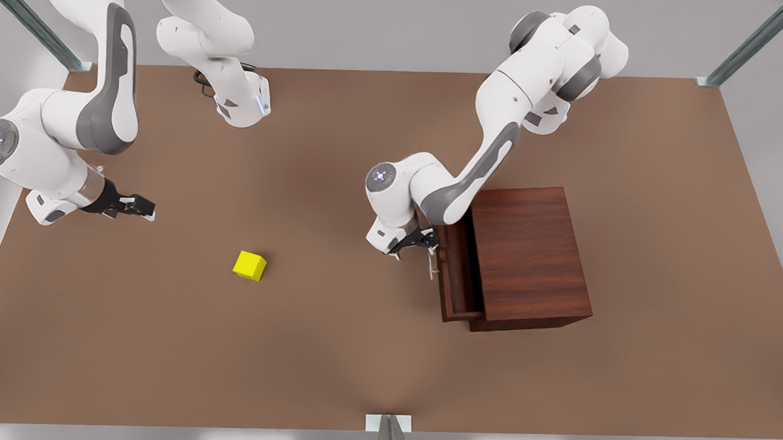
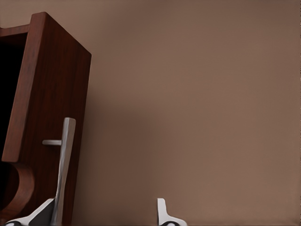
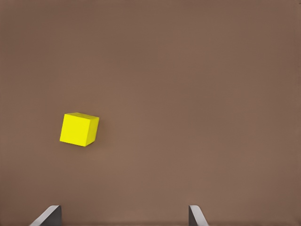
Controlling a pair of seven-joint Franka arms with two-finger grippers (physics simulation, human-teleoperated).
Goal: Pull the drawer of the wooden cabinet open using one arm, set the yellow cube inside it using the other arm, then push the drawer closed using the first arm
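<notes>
A flat brown matte table (image 1: 334, 368) carries two things, well apart: a small bright yellow cube (image 1: 250, 266) toward the front view's left, and a boxy dark reddish-brown wooden cabinet (image 1: 527, 257) toward its right, its drawer (image 1: 453, 274) partly pulled out.

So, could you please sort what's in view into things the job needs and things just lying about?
Needed: yellow cube; drawer, part open; its handle; wooden cabinet; left tool, open by the handle; right tool, open, waiting.

Lying about: nothing on the table.
</notes>
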